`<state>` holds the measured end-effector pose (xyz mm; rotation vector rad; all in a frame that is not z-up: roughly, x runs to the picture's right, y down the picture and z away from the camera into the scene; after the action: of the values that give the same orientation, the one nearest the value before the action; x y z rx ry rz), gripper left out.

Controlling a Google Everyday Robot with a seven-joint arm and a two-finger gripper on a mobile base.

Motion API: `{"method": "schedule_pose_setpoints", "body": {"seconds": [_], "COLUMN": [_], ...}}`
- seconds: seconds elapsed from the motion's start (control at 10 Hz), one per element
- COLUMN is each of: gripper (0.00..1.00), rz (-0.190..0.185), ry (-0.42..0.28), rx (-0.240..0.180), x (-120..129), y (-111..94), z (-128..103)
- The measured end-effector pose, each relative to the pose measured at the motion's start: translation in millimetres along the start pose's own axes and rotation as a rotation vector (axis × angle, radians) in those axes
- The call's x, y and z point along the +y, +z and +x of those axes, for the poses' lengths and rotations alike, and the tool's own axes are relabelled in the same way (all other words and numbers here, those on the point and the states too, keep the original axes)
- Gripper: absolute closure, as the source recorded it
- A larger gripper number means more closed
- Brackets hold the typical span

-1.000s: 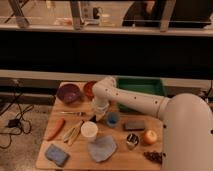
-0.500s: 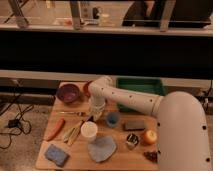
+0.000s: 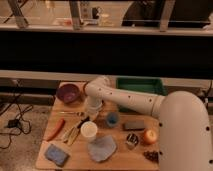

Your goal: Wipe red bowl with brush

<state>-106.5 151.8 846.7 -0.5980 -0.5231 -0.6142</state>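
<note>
The gripper (image 3: 93, 111), its state hidden under the wrist, hangs over the brush (image 3: 81, 121), which runs toward 7 o'clock, while the red bowl (image 3: 85, 88) sits at 12 o'clock behind the arm.

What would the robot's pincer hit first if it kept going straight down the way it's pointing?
Probably the wooden table, or the small dark brush lying just below the pincer. The pincer points downward beside the white cup, but depth is hard to judge here.
</note>
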Motion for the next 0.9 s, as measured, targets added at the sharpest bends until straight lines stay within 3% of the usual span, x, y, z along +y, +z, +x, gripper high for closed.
{"method": "schedule_pose_setpoints", "body": {"seconds": [0.2, 0.9], "gripper": [1.0, 1.0], "rz": [0.043, 0.108], "ry": [-0.012, -0.02], "rx": [0.005, 0.04], "x": [-6, -16], "y": [-14, -40], "z": [-13, -25]}}
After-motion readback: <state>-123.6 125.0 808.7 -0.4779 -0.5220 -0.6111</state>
